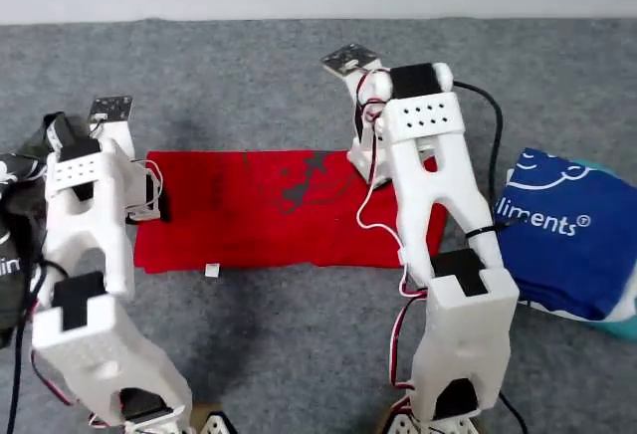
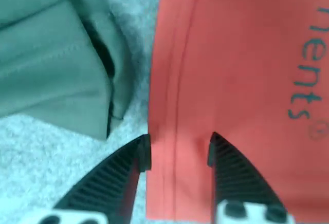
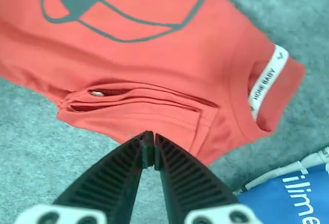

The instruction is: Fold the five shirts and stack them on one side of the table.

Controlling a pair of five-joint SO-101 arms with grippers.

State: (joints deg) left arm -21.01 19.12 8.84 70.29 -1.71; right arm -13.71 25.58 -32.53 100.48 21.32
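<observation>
Lying limp across the middle of the table, the red shirt is looking soft, light and floppy, so its doubled edges are looking like the best hold. The left gripper is sitting part open astride the hem, holding nothing. Farther off, the right gripper is hovering closed and empty near the collar.

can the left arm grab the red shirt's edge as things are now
Probably yes. The left pincer is open and sits astride the hem of the red shirt, and nothing covers that edge. The green shirt lies beside it, not on it.
</observation>
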